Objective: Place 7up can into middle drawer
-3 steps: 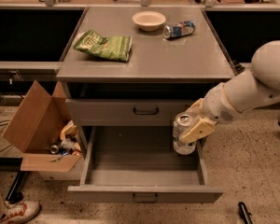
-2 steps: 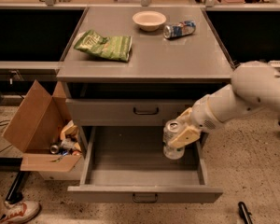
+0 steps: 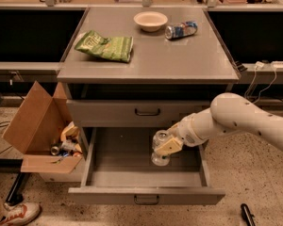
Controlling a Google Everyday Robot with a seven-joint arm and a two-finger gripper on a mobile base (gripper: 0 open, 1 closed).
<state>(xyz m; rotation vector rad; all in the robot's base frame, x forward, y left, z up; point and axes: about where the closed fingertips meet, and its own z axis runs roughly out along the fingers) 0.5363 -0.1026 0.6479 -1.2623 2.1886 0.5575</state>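
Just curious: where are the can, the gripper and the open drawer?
7up can (image 3: 160, 137): camera view, its top.
gripper (image 3: 165, 147): camera view, between fingers, over the drawer.
middle drawer (image 3: 108, 195): camera view, front wall.

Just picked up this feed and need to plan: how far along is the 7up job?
Done: the middle drawer is pulled open and the 7up can is grasped. In hand: the hand holds the can upright, low in the open drawer, a little right of centre; whether it touches the floor is unclear. Left: release the can and withdraw.
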